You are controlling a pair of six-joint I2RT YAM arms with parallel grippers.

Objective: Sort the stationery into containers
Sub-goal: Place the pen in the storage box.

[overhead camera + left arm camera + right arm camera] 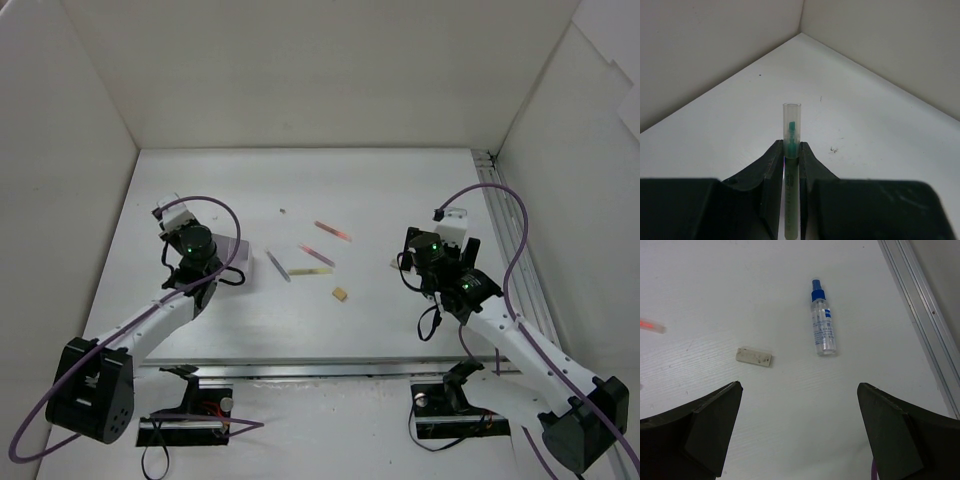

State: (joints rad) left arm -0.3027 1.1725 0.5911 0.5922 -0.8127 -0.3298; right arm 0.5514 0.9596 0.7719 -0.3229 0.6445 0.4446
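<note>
My left gripper (791,145) is shut on a grey-green pen (791,131), whose clear cap sticks out ahead of the fingertips. In the top view this gripper (188,240) hangs at the left, beside the low white box with a pinkish inside (238,252), which the arm partly hides. A purple pen (278,265), two pink-red pens (332,231) (317,255), a yellow pen (310,271) and a tan eraser (340,294) lie mid-table. My right gripper (800,385) is open and empty above the table, with the off-white eraser (754,356) ahead of it to the left.
A small clear spray bottle with a blue top (822,320) lies ahead of the right gripper; the arm hides it in the top view. A metal rail (505,235) runs along the table's right side. White walls (300,70) enclose the table at the back and on both sides.
</note>
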